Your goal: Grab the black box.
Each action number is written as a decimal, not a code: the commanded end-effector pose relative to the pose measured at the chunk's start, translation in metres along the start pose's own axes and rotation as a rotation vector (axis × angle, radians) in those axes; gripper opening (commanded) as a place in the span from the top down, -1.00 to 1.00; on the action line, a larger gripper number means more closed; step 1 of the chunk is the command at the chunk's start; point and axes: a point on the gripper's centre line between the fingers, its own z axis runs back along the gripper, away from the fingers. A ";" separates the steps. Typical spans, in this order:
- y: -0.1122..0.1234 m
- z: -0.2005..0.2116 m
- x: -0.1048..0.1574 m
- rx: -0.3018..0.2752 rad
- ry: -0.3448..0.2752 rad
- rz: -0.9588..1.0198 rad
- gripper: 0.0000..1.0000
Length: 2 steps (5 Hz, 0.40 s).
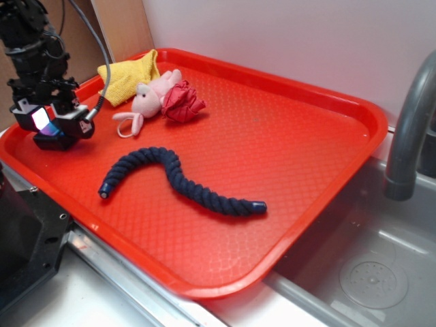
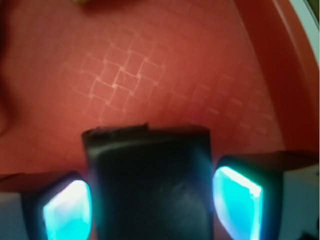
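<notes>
A: Our gripper (image 1: 53, 129) sits low at the left corner of the red textured plastic tray (image 1: 286, 143), its two glowing pads (image 2: 67, 210) pressed against either side of the small matte-black rectangular box (image 2: 152, 180). So we judge it closed on the box, which appears just off the tray floor.

B: What might go wrong for us?

A: The wrist view shows much of the box jutting forward past the pads. If we lift fast, it could pivot or slip out. The tray's raised rim is close by, and a sideways swing could knock it.

B: Any writing?

A: None we can read, on the box or elsewhere.
</notes>
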 end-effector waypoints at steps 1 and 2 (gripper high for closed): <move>0.001 -0.002 0.011 0.073 0.020 0.000 -1.00; -0.005 -0.006 0.013 0.099 0.033 -0.014 -1.00</move>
